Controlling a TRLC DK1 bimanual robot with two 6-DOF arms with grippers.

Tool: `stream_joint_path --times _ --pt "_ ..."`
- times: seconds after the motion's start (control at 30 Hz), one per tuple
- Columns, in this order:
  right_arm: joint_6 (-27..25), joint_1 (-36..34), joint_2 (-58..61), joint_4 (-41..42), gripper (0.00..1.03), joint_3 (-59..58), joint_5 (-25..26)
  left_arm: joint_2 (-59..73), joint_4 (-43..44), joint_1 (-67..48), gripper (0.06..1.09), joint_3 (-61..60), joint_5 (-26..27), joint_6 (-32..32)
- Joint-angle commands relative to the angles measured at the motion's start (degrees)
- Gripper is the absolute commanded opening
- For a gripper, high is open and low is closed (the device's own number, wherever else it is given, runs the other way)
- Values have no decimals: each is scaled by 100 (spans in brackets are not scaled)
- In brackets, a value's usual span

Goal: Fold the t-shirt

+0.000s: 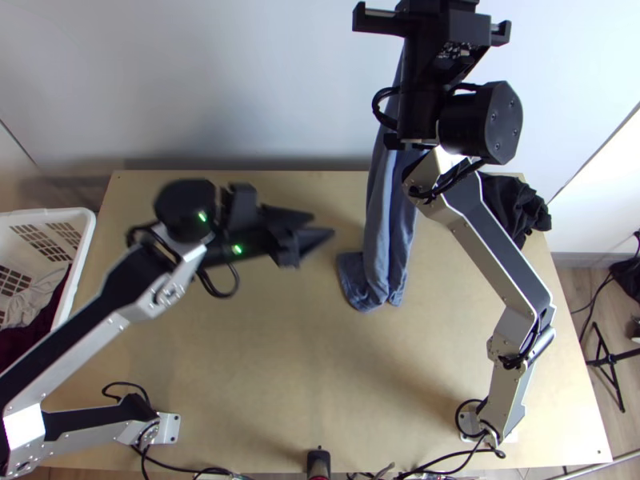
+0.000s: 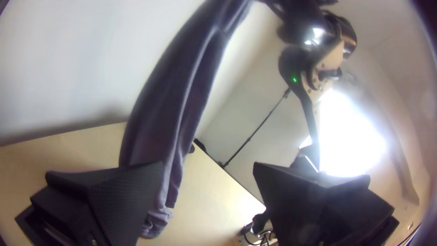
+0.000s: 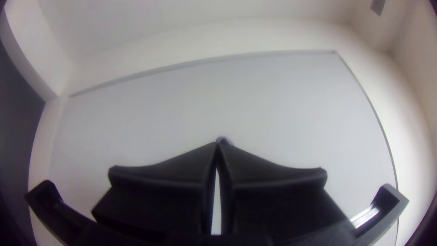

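Note:
The blue-grey t-shirt (image 1: 388,232) hangs long and narrow from high up, its lower end resting bunched on the table (image 1: 264,352). My right gripper (image 1: 448,32) is raised at the top of the top view. In the right wrist view its fingers meet, and my right gripper (image 3: 218,143) is shut on a bit of the shirt (image 3: 223,139). My left gripper (image 1: 308,226) is over the table, left of the hanging cloth and apart from it. The left wrist view has my left gripper (image 2: 208,171) open, with the t-shirt (image 2: 170,109) hanging beyond its fingers.
A white basket (image 1: 76,228) holding clothes stands at the left table edge. Black cloth (image 1: 516,210) lies bunched at the table's far right, beside the right arm. A pale wall (image 1: 240,80) rises behind the far edge. Cables run along the near edge.

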Motion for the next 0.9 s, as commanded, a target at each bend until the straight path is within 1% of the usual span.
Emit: stream_joint_path --times 0.0,0.07,0.27,0.33,0.57,0.63,0.77,0.87 --pt "-4 36 73 2 3 24 19 -170 1012 -971 102 -755 -198 160" --pt "13 62 56 2 3 24 36 -170 1188 -1164 100 -939 -207 257" --pt "22 132 12 2 3 24 63 120 1715 -1419 100 -1449 -383 222" --pt "22 150 12 2 3 24 80 287 1803 -1595 100 -1475 -602 204" --pt "5 238 29 2 3 24 159 1043 2471 -2342 100 -1238 -1815 125" --pt "5 238 29 2 3 33 168 1184 2577 -2500 100 -1133 -1947 125" --pt "-13 229 21 2 3 33 177 1333 2709 -2605 100 -1027 -2000 90" --pt "-13 229 -6 2 3 59 177 1606 2753 -2605 100 -1018 -2237 169"
